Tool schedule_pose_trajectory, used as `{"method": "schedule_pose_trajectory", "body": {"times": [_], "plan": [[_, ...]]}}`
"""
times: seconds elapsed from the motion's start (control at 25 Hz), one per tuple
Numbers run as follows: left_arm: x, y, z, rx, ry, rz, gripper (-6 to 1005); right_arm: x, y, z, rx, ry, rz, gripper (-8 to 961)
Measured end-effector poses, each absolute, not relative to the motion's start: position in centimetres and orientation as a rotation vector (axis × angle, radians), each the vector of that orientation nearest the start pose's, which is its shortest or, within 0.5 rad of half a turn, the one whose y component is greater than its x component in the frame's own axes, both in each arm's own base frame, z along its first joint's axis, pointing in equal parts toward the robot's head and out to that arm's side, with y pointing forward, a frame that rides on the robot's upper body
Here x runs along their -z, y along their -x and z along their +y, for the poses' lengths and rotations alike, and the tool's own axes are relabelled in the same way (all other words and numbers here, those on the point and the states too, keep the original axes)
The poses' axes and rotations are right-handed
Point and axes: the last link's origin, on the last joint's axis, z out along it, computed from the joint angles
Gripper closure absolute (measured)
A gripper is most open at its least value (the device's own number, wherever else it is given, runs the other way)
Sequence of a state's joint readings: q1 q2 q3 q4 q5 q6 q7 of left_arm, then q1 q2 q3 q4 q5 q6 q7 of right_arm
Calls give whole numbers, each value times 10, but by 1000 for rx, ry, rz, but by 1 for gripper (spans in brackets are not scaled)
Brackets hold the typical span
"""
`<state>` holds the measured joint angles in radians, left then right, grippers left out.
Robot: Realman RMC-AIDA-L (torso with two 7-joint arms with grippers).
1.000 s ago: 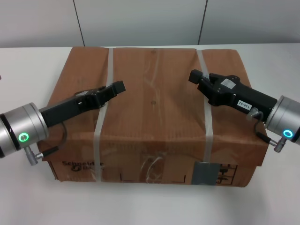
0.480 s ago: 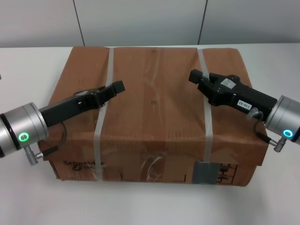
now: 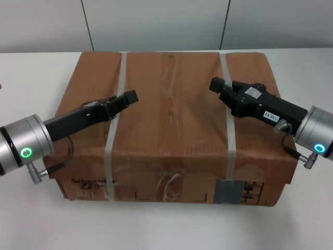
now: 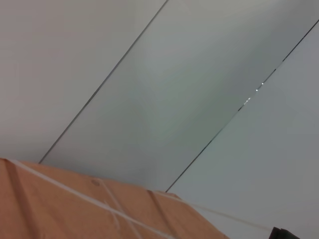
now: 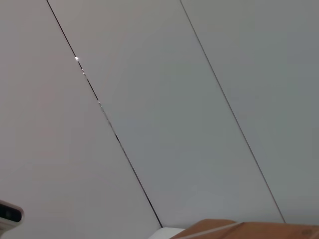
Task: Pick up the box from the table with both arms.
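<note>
The large brown cardboard box (image 3: 171,125) lies flat on the white table (image 3: 31,67), bound by two white straps, with a grey label (image 3: 228,191) on its front side. My left gripper (image 3: 131,97) lies low over the box's top, across the left strap (image 3: 113,125). My right gripper (image 3: 215,84) lies low over the top, across the right strap (image 3: 230,130). Both point inward toward the box's middle. The left wrist view shows part of the box top (image 4: 75,209), and the right wrist view shows a box edge (image 5: 249,230).
A grey panelled wall (image 3: 156,23) stands just behind the table. Bare tabletop shows in front of the box (image 3: 166,229) and on both sides of it. Both wrist views show mostly wall.
</note>
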<state>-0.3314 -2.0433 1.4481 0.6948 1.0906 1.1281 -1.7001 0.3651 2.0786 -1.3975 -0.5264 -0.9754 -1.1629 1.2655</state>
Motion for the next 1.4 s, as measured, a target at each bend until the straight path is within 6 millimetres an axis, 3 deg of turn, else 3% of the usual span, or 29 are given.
{"method": "schedule_pose_trajectory", "body": {"times": [1.4], "plan": [[32,247,330,1078,2324,-1220,897,43,-257,328,-1063,2292,899,911]]}}
